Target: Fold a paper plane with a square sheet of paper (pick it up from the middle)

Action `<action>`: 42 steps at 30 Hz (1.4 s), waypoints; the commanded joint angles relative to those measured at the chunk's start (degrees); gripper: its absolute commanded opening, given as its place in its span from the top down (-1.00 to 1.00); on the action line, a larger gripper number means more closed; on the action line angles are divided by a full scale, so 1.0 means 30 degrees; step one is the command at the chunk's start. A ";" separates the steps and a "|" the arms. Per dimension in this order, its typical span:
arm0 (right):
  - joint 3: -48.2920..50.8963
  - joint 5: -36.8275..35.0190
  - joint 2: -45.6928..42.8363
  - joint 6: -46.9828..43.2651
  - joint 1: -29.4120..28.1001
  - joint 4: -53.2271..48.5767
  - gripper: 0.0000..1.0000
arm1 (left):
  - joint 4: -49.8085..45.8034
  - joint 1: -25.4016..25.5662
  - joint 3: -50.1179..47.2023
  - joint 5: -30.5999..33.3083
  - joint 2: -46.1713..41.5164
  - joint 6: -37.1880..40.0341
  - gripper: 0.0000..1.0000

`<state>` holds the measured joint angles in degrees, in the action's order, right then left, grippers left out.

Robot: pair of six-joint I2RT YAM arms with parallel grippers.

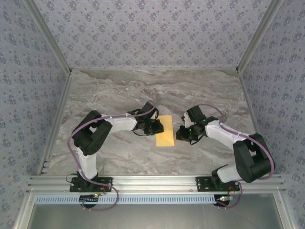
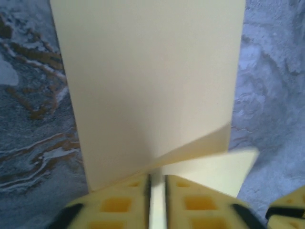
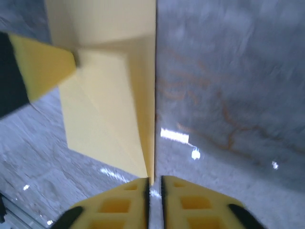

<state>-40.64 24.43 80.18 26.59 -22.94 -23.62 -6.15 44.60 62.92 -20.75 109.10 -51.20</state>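
On the marble table (image 1: 119,90), near its middle, the top external view gave you the square sheet of paper (image 1: 165,130), folded to a yellow rectangle and lying flat. The left gripper (image 1: 156,127) sat at the sheet's left edge and the right gripper (image 1: 183,133) just beside its right edge, one arm reaching in from each side. From that height you could not tell how their fingers stood.

In the left wrist view the paper (image 2: 147,81) ran away from the camera, its near layer lifted off the one beneath. The left gripper (image 2: 157,202) had its fingers (image 2: 116,205) parted by a narrow slit, with pale paper showing in it. You could not tell whether the pads pressed it.

In the right wrist view the sheet (image 3: 109,119) showed a diagonal crease, its long edge running straight toward the right gripper (image 3: 153,193). Those jaws stood a thin slit apart, the sheet's near corner at their mouth. A finger (image 3: 40,64) of the left gripper touched the paper from the left.
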 commanded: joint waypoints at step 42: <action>-0.0843 0.3824 0.4375 0.0694 0.1835 0.6194 0.90 | 0.7446 -0.0102 -0.5496 -0.1322 -0.4052 -0.4333 -0.83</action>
<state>-44.18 36.42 94.28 27.64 -18.35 -6.66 11.51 44.36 45.60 -20.78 95.39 -62.39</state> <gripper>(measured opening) 0.058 0.927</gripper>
